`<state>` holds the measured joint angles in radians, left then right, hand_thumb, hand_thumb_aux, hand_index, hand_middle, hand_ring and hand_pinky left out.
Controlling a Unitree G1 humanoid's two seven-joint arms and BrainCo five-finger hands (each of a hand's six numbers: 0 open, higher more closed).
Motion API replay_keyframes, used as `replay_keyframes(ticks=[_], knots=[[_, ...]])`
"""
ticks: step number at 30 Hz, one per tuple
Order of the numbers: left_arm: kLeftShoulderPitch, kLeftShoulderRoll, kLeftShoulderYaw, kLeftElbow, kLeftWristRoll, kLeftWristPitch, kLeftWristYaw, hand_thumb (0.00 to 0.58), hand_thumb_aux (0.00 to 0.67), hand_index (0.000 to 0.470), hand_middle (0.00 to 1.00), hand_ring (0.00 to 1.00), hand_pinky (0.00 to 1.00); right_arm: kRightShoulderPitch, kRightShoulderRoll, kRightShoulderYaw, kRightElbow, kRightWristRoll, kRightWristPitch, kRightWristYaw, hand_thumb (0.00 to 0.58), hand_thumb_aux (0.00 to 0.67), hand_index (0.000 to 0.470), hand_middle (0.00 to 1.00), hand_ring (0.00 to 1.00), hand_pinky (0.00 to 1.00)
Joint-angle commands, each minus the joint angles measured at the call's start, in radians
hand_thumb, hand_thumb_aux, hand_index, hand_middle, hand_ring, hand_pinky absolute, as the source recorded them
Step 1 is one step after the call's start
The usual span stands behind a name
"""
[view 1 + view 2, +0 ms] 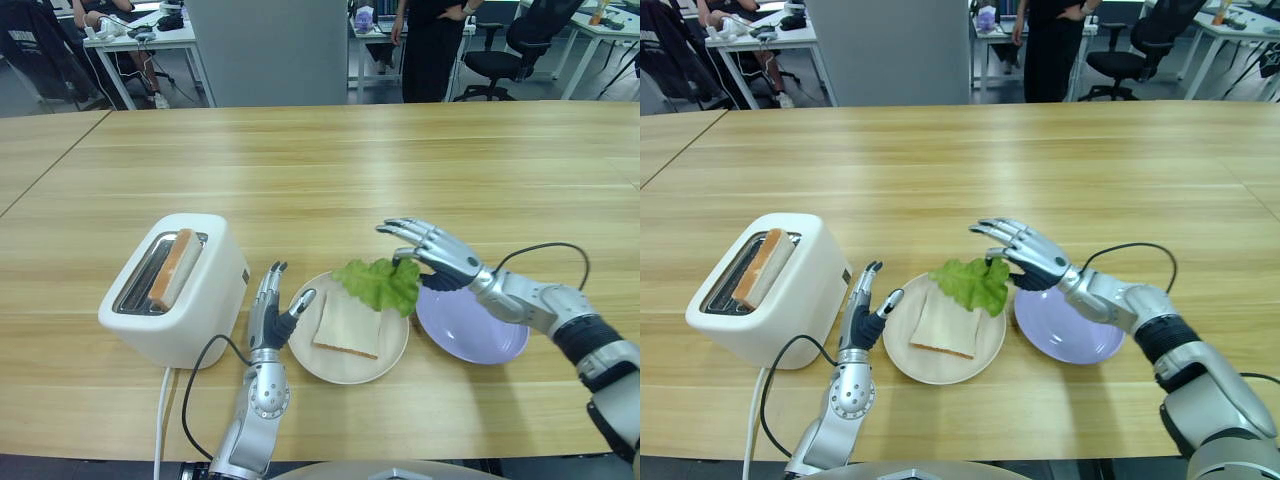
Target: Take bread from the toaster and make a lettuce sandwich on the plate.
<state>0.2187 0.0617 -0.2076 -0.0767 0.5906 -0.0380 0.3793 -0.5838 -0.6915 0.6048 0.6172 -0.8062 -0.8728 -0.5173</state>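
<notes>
A white toaster (170,300) stands at the left with one bread slice (176,268) upright in its slot. To its right, a beige plate (392,358) carries a bread slice (347,328). A green lettuce leaf (378,284) droops over that slice's far right corner. My right hand (432,252) hovers at the leaf's right edge, which is pinched under its outstretched fingers. My left hand (272,312) is between the toaster and the plate, fingers straight and holding nothing.
A purple plate (478,330) lies right of the beige one, under my right wrist. The toaster's white cord (160,420) trails to the table's front edge. Office desks, chairs and people are beyond the table's far edge.
</notes>
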Motion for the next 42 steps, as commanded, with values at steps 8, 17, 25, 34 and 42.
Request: replay_keyframes(ticks=[8,17,25,34,42], knots=[[0.050,0.005,0.014,-0.110,0.036,0.043,0.002,0.000,0.000,0.000,0.00,0.00,0.00,0.062,0.133,-0.004,-0.038,-0.014,0.026,0.183,0.580,0.670,0.460,0.00,0.00,0.00],[0.056,0.006,0.015,-0.128,0.040,0.055,-0.011,0.000,0.000,0.000,0.00,0.00,0.00,0.061,0.148,0.019,0.015,-0.110,0.045,0.188,0.580,0.670,0.460,0.00,0.00,0.00],[0.051,0.011,0.014,-0.118,0.039,0.050,-0.021,0.000,0.000,0.000,0.00,0.00,0.00,0.063,0.160,0.007,-0.002,-0.109,0.121,0.274,0.580,0.670,0.460,0.00,0.00,0.00],[0.047,0.008,0.003,-0.114,0.043,0.050,-0.021,0.000,0.000,0.000,0.00,0.00,0.00,0.063,0.167,-0.032,-0.028,-0.092,0.209,0.314,0.580,0.670,0.460,0.00,0.00,0.00],[0.043,0.010,-0.002,-0.111,0.042,0.049,-0.023,0.000,0.000,0.000,0.00,0.00,0.00,0.040,0.170,-0.034,-0.011,-0.097,0.235,0.321,0.000,0.000,0.000,0.00,0.00,0.00]])
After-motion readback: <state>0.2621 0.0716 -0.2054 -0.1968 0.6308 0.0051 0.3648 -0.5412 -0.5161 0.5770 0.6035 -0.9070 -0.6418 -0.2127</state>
